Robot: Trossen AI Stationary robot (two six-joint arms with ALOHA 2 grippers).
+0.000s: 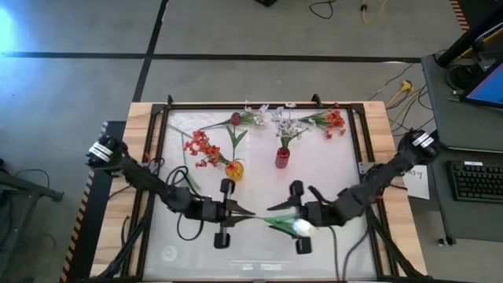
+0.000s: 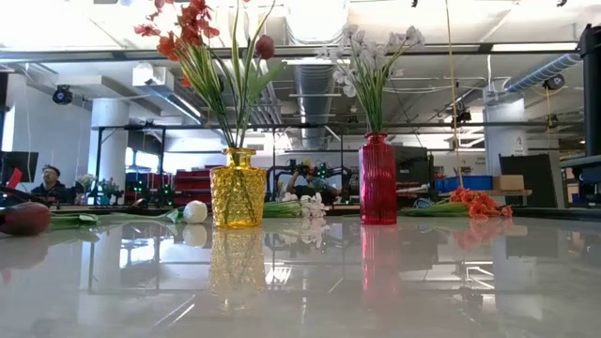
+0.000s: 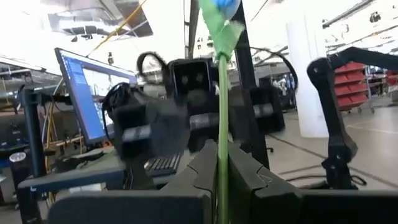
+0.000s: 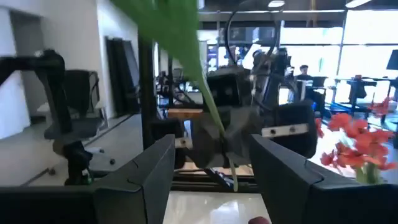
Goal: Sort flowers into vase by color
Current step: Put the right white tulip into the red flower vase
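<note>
A white tulip bud (image 1: 301,228) with green leaves (image 1: 279,222) hangs above the table's near middle, between my two grippers. My left gripper (image 1: 245,212) is shut on its green stem (image 3: 222,118). My right gripper (image 1: 287,214) faces it and is open; its fingers stand on either side of the stem (image 4: 208,106) with a gap on each side. A yellow vase (image 1: 234,169) holds red-orange sprays (image 2: 178,42) and a dark red tulip (image 2: 266,45). A red vase (image 1: 282,158) holds white flowers (image 2: 371,56). My left gripper pinches the lower part of the tulip's stem (image 3: 222,163) between its two fingers. The fingers come about level from the table's left and lie roughly along the stem. The flower is lifted clear of the table, its leaves and bud reaching toward my right gripper.
More flowers lie along the table's far edge: white sprays (image 1: 263,116), a red-orange bunch (image 1: 334,122) and a white bud (image 2: 194,211); a dark red tulip (image 2: 23,218) lies at the table's left side. The two vases stand just beyond the grippers. Bare tabletop (image 1: 259,255) lies at the near edge.
</note>
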